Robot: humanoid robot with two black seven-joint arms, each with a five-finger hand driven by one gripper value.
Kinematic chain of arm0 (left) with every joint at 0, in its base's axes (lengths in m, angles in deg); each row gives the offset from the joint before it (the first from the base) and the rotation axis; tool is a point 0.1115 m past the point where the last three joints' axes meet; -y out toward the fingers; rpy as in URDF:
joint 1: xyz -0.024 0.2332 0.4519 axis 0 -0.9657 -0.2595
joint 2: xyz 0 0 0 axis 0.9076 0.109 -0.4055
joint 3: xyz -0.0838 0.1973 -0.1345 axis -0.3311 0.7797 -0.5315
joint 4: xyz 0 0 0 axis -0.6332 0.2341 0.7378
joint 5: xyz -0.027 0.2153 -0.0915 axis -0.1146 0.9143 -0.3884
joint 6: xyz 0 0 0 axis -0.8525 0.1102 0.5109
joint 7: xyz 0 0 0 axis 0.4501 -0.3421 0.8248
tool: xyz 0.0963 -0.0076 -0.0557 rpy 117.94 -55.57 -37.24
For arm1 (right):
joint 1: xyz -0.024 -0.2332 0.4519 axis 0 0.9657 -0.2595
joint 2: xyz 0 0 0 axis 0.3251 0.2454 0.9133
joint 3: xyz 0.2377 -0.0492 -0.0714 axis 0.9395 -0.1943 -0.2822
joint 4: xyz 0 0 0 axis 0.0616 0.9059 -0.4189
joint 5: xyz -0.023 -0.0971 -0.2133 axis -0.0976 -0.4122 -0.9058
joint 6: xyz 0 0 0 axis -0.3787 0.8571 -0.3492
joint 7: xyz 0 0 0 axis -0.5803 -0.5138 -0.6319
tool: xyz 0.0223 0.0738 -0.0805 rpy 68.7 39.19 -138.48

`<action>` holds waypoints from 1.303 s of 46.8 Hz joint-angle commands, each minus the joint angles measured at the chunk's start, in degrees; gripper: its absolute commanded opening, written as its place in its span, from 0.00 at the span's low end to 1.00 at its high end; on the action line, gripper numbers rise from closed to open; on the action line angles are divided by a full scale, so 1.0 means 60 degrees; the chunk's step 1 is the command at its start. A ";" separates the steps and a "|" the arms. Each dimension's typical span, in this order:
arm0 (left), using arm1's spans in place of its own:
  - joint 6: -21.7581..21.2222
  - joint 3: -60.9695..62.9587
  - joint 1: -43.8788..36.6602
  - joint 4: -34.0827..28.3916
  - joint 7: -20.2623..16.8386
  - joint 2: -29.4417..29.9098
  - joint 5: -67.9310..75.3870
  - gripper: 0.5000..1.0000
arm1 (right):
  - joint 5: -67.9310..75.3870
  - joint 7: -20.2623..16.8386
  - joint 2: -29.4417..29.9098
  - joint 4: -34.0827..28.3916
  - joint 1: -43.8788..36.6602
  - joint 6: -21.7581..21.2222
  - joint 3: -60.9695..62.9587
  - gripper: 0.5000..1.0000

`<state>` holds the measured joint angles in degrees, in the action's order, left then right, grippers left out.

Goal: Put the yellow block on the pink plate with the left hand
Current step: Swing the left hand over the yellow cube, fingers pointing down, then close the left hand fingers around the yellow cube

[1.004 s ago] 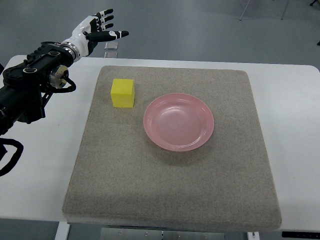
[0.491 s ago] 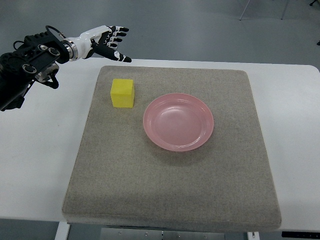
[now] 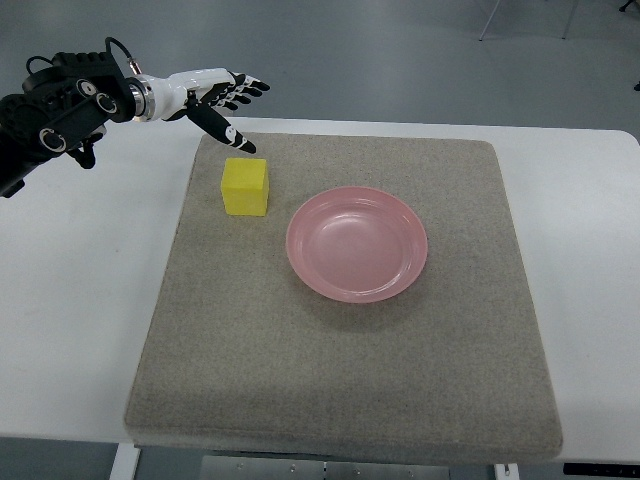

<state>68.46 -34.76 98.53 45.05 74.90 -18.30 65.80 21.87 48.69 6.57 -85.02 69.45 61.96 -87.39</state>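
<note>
Left hand [image 3: 222, 100]: fingers spread and holding nothing, hanging above the far-left edge of the mat, thumb tip just short of the block. Yellow block [image 3: 245, 186]: cube, upright on the grey mat [image 3: 340, 380], just left of the plate and apart from it. Likely light and rigid, with smooth, possibly slippery faces; best taken by two opposite side faces, thumb against fingers. Pink plate [image 3: 357, 243]: shallow, round, nothing in it, near the mat's middle. White table [image 3: 80, 320]: beneath the mat.
</note>
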 commanded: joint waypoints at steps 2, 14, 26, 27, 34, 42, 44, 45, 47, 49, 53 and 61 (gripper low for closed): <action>0.0084 0.0127 0.0167 0.0113 -0.0244 0.0123 0.0620 0.97 | 0.0000 0.0001 0.0000 0.0000 0.0000 0.0002 0.0000 0.85; 0.0172 0.0171 0.0153 0.0361 -0.0435 0.0123 0.1265 0.96 | -0.0014 0.0001 0.0000 0.0000 0.0000 0.0002 0.0000 0.85; 0.0216 0.0816 0.0358 0.0860 -0.0976 0.0138 0.1983 0.96 | -0.0014 0.0001 0.0000 0.0000 0.0000 0.0002 0.0000 0.85; 0.0216 0.0830 0.0358 0.0860 -0.1049 0.0152 0.2027 0.95 | 0.0000 0.0001 0.0000 0.0000 0.0000 0.0002 0.0000 0.85; 0.0172 0.0889 0.0314 0.0845 -0.1270 0.0152 0.2788 0.95 | -0.0014 0.0001 0.0000 0.0000 0.0000 0.0002 0.0000 0.85; 0.0114 0.0875 0.0241 0.0801 -0.1328 0.0123 0.2921 0.95 | -0.0015 0.0001 0.0000 0.0000 0.0000 0.0002 0.0000 0.85; 0.0084 0.0889 0.0241 0.0801 -0.1328 0.0109 0.2921 0.95 | -0.0014 0.0001 0.0000 0.0000 0.0000 0.0002 0.0000 0.85; 0.0084 0.0889 0.0226 0.0801 -0.1328 0.0108 0.2921 0.95 | 0.0000 0.0001 0.0000 0.0000 0.0000 0.0002 0.0000 0.85; 0.0084 0.0889 0.0226 0.0787 -0.1328 0.0094 0.2921 0.95 | -0.0014 0.0001 0.0000 0.0000 0.0000 0.0002 0.0000 0.85; 0.0084 0.0889 0.0182 0.0787 -0.1328 0.0094 0.2935 0.95 | 0.0000 0.0001 0.0000 0.0000 0.0000 0.0002 0.0000 0.85; 0.0084 0.0889 0.0138 0.0743 -0.1314 0.0079 0.2935 0.95 | 0.0000 0.0001 0.0000 0.0000 0.0000 0.0002 0.0000 0.85; -0.0164 0.0889 0.0124 0.0713 -0.1314 0.0050 0.2935 0.93 | 0.0000 0.0001 0.0000 0.0000 0.0000 0.0002 0.0000 0.85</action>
<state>68.41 -29.43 99.27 49.33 67.00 -17.98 83.42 21.84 48.69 6.57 -85.02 69.45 61.98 -87.39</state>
